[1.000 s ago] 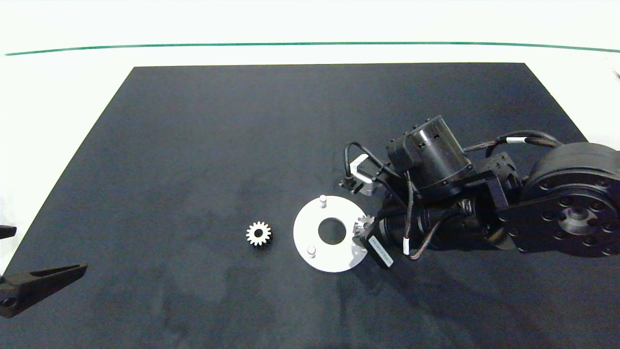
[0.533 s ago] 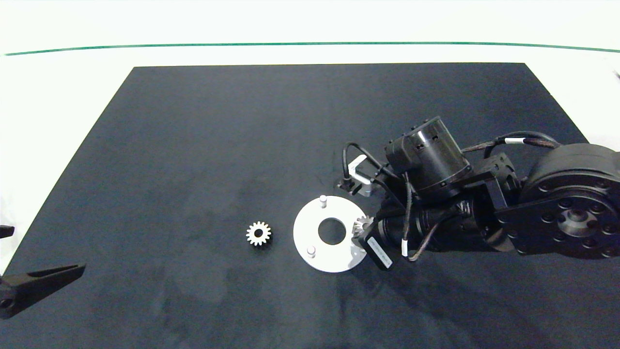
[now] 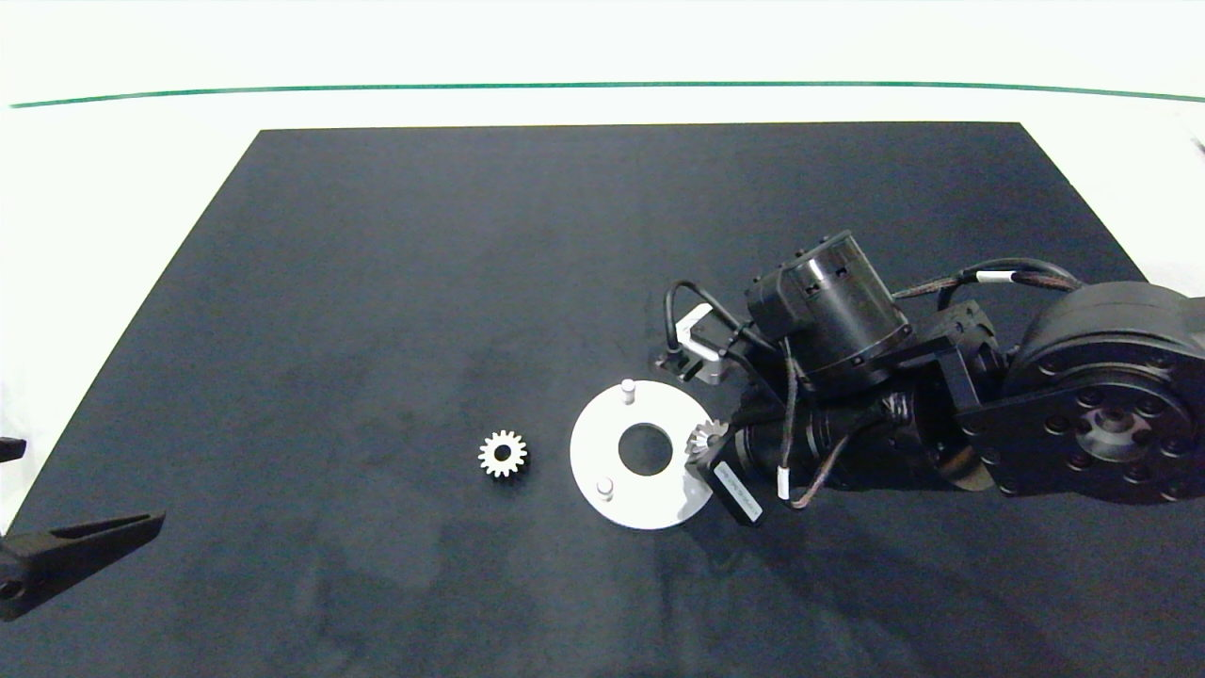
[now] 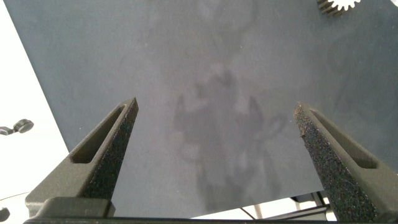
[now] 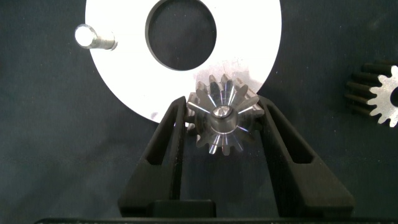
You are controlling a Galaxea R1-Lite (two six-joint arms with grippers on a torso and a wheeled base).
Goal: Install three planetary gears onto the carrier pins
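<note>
The white ring-shaped disc (image 3: 602, 443) lies mid-mat with two bare carrier pins (image 3: 628, 388) (image 3: 605, 487) standing up. At its right edge my right gripper (image 3: 706, 444) is shut on a planetary gear (image 3: 704, 435). In the right wrist view both fingers (image 5: 173, 134) press that gear (image 5: 222, 124) over the disc (image 5: 249, 37), and a pin top shows in its bore. A bare pin (image 5: 93, 38) stands further along the disc. Another planetary gear (image 3: 503, 454) (image 5: 387, 92) lies flat on the mat left of the disc. My left gripper (image 3: 38, 527) (image 4: 217, 124) hangs open at the mat's front-left corner.
A black mat (image 3: 377, 282) covers the white table (image 3: 113, 188). The bulky right arm (image 3: 941, 395) and its cables fill the space right of the disc. A tip of the loose gear (image 4: 336, 5) shows in the left wrist view.
The right arm has barely moved. The held gear stays at the disc's right edge. Left arm and loose gear are unchanged.
</note>
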